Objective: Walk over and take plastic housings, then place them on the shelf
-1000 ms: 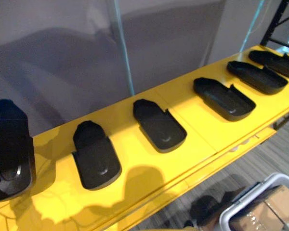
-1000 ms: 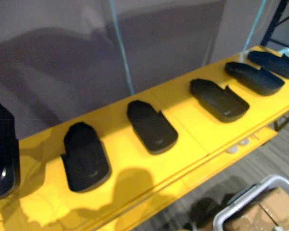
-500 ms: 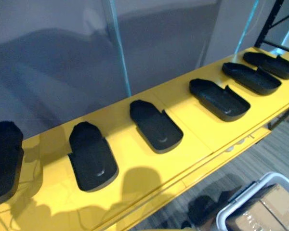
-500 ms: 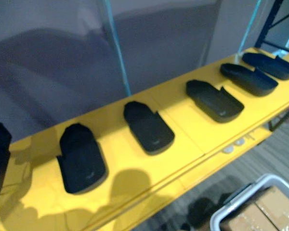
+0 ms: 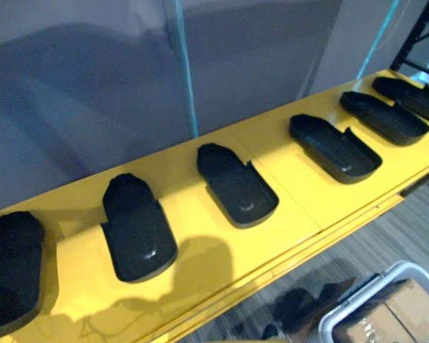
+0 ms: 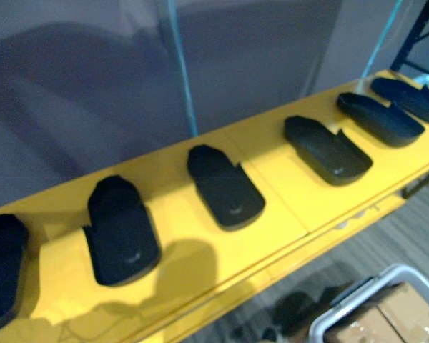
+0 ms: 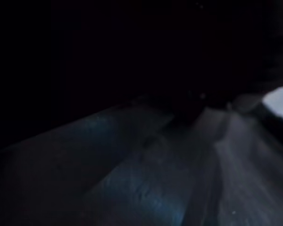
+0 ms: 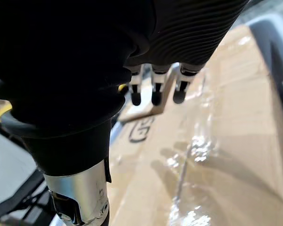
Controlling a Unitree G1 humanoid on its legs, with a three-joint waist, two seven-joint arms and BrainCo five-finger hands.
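Six black plastic housings lay in a row along the yellow shelf (image 5: 286, 187), the end housing (image 5: 11, 275) at the left just beside its neighbour (image 5: 137, 232), the others (image 5: 237, 184) spaced apart toward the far right. All were well away from the right hand (image 8: 153, 92), which hung low over a cardboard box (image 8: 217, 155) in a pale bin (image 5: 357, 309) on the floor. From where I stood the placing looked as good as done. To finish it well, I judged, the end housing ought to sit flat and in line with the rest, back from the shelf's front lip, and any hand near it should draw off straight rather than drag it askew. The right hand was relaxed, its fingers hanging loosely above the box with nothing between them and touching nothing. The left hand (image 7: 75, 52) still held the end housing.
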